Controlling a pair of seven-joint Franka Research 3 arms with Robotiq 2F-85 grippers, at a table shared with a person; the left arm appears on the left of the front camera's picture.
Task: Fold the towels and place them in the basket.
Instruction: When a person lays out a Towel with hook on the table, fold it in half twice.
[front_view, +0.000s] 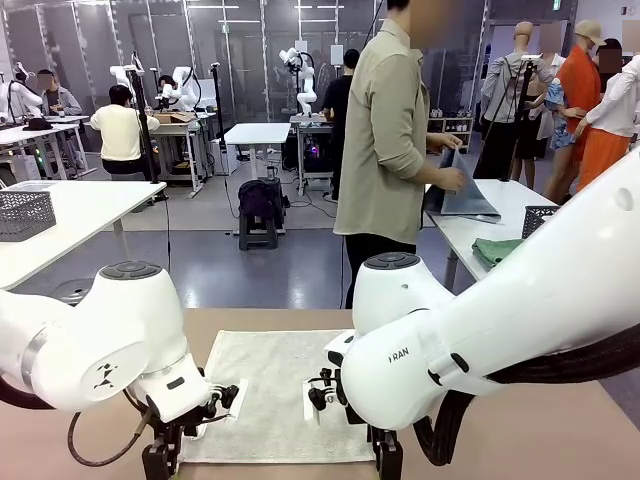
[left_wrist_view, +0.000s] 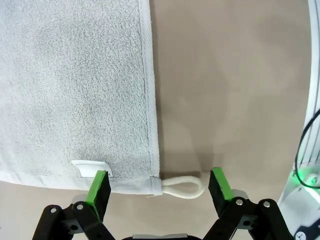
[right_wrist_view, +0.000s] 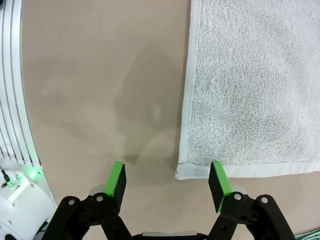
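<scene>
The pale towel lies flat on the tabletop. To fold cleanly, each arm should drop straight and pinch its near corner, the left jaws catching hem, not just the loop. Both arms point down over those corners, left jaws and right jaws wide, empty.

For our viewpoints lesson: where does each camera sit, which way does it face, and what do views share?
Front view: between the arms, facing across the table; left arm, right arm, pale terry towel, person beyond.
Left wrist view: on that wrist, looking down; open left gripper astride the towel's white loop.
Right wrist view: on that wrist, looking down; open right gripper astride a plain towel corner.
Shared: the same towel.
</scene>
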